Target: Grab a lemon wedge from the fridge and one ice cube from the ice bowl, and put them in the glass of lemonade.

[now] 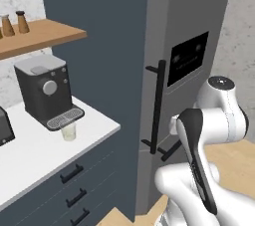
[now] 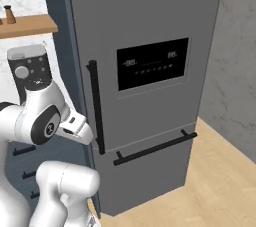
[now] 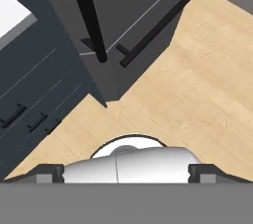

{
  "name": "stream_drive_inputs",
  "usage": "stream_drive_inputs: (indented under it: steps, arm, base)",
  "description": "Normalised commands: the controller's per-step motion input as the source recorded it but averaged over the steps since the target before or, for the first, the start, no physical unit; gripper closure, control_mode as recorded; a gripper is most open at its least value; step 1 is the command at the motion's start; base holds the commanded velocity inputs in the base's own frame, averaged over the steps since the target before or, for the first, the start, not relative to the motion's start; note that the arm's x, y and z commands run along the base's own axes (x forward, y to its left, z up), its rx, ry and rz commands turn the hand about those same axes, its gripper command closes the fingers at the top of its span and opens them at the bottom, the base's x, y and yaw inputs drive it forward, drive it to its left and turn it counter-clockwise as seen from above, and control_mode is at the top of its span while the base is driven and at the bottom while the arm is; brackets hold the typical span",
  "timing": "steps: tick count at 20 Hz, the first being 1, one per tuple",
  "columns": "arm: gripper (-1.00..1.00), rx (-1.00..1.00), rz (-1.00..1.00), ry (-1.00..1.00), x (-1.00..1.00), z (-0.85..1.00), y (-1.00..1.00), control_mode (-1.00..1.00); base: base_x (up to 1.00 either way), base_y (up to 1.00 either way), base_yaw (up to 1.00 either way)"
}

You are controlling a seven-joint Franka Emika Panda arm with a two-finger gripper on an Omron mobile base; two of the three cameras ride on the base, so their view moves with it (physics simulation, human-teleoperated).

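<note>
On the left, a white desk (image 1: 35,145) carries a boxy black coffee machine (image 1: 44,90), and just in front of its drip tray stands a small clear tumbler of pale lemonade (image 1: 68,131). Above it, a wooden wall shelf (image 1: 40,36) holds two small brown shakers (image 1: 15,23). Below the desk run dark blue-grey drawers with black bar pulls (image 1: 72,172).

To the right rises the tall grey fridge (image 2: 150,31), doors shut, with a black display panel (image 2: 152,63), a long vertical black bar handle (image 2: 96,108) on the upper door and a horizontal black bar handle (image 2: 155,148) on the lower one. The lemon wedge is presumably behind that closed upper door — nothing of it can be seen.

The end effector (image 3: 126,173) points down at the pale wooden floor (image 3: 197,85), its two dark fingertips (image 3: 48,172) set wide apart, holding nothing. In the hand view the vertical handle's lower end lies above and left of the end effector, well apart. The bar's long axis is upright, so the open fingers would probably need to swing up from the floor and straddle it from the sides — the door must open first.
</note>
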Motion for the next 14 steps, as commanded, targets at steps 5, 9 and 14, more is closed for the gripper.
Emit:
stream_drive_inputs:
  steps: [5,9,14]
  arm:
    - [-1.0,0.0,0.0,0.0,0.0,0.0,0.0,1.0]
    - [-1.0,0.0,0.0,0.0,0.0,0.0,0.0,1.0]
    - [-1.0,0.0,0.0,0.0,0.0,0.0,0.0,1.0]
  base:
    - [-0.07,0.49,-0.18]
    - [0.0,0.19,-0.16]
    - [0.0,-0.28,-0.01]
